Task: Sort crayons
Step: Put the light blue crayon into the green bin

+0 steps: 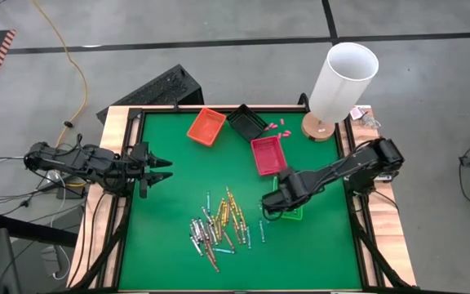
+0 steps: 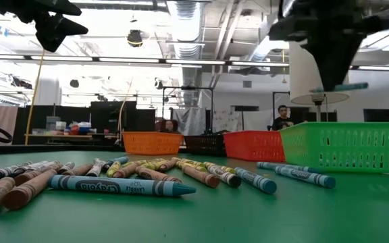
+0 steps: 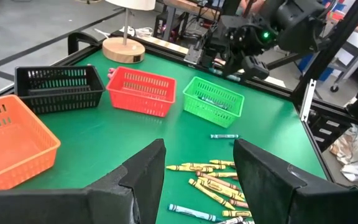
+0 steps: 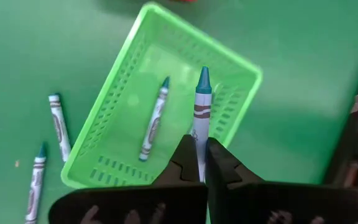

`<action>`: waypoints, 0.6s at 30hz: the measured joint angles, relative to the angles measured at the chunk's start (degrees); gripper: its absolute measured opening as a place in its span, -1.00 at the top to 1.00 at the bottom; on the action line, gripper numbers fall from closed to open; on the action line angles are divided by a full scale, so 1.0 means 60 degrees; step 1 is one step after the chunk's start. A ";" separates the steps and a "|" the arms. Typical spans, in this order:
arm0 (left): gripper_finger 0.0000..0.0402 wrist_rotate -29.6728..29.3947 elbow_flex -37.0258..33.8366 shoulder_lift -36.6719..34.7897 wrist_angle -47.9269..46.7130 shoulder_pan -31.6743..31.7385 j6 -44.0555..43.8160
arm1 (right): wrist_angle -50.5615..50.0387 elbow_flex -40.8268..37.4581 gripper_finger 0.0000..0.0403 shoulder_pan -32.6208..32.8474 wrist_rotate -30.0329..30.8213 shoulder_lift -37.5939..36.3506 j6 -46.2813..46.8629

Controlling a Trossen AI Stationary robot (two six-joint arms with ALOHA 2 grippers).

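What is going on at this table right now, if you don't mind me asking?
The robot is sorting crayons into small baskets. The right gripper is shut on a blue crayon and holds it above the green basket, where one blue crayon already lies. The left gripper hangs open at the table's left edge, holding nothing. A pile of crayons lies unsorted on the green table.

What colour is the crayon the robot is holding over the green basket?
Blue, with a pale wrapper. The crayon shows best in the right wrist view, above the green basket.
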 joint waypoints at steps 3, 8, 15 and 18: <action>0.10 -0.0005 0.0000 0.0000 0.0000 -0.0001 0.0004 | 0.0839 -0.0682 0.98 0.0021 -0.0127 -0.0320 0.0056; 0.10 -0.0102 0.0000 0.0000 0.0000 -0.0001 0.0007 | 0.1863 -0.1505 0.98 0.0014 -0.0127 -0.0715 0.0181; 0.10 -0.0118 0.0000 -0.0001 0.0000 -0.0001 0.0011 | 0.2223 -0.2035 0.98 0.0017 -0.0136 -0.0796 0.0634; 0.10 -0.0235 0.0000 -0.0002 0.0000 -0.0002 0.0021 | 0.2515 -0.2211 0.98 0.0017 -0.0139 -0.0796 0.0632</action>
